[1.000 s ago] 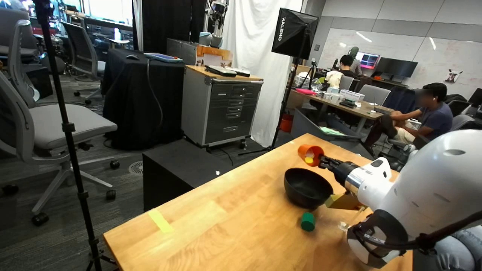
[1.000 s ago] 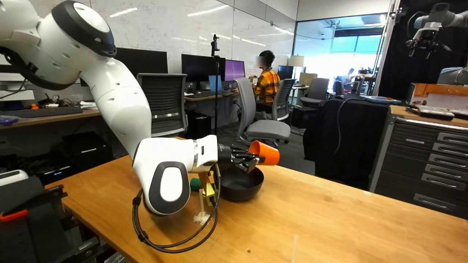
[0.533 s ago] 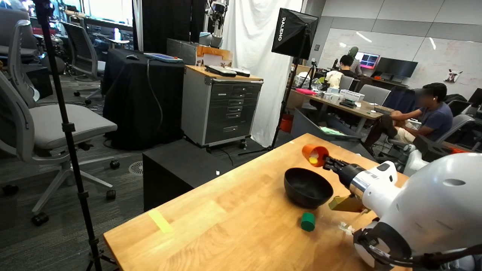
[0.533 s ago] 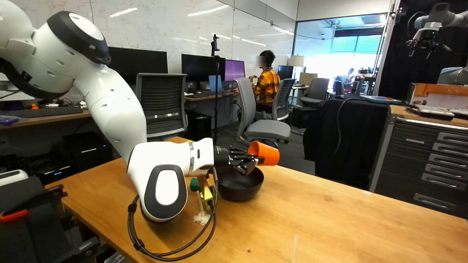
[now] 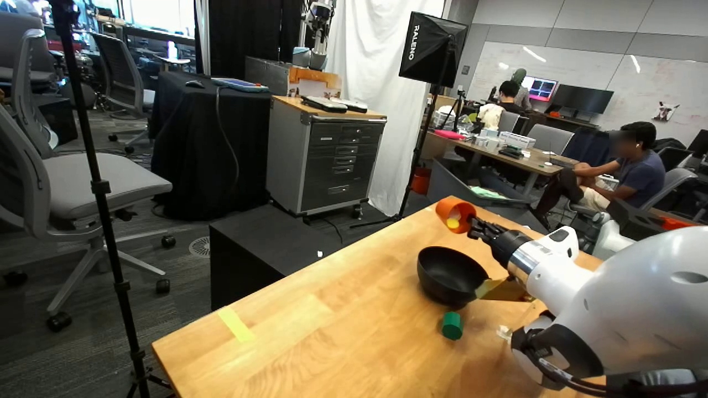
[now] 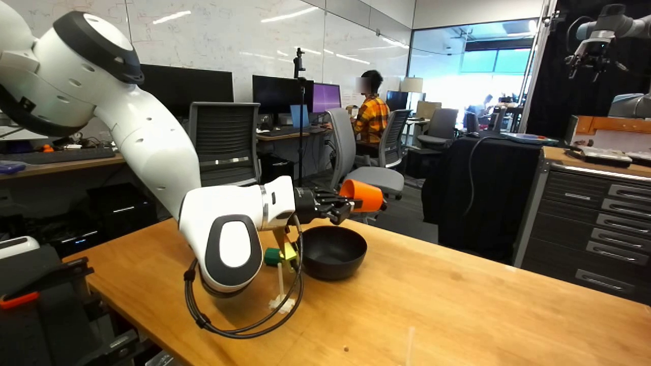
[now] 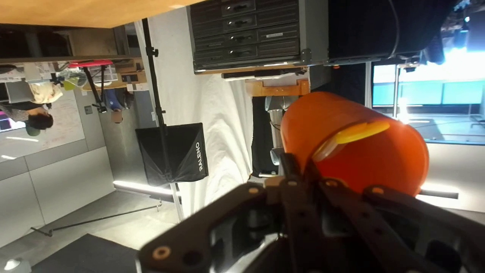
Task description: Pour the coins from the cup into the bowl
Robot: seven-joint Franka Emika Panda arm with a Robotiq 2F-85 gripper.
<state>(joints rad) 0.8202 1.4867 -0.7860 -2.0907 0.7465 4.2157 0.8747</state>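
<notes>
Orange and tipped on its side, the cup (image 6: 367, 197) is up higher than the black bowl (image 6: 334, 264), and whether it is straight above the bowl I cannot tell. The claw (image 5: 472, 227) is clenched on the cup's rim, while the coins (image 7: 362, 132), showing as yellow and pale pieces, lie inside the cup. Beneath the bowl is a wooden table (image 5: 354, 315), and a green block (image 5: 452, 326) sits near the bowl, slightly apart from it.

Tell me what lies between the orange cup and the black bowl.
In an exterior view, only wooden tabletop shows between the orange cup, held by the gripper, and the black bowl.
</notes>
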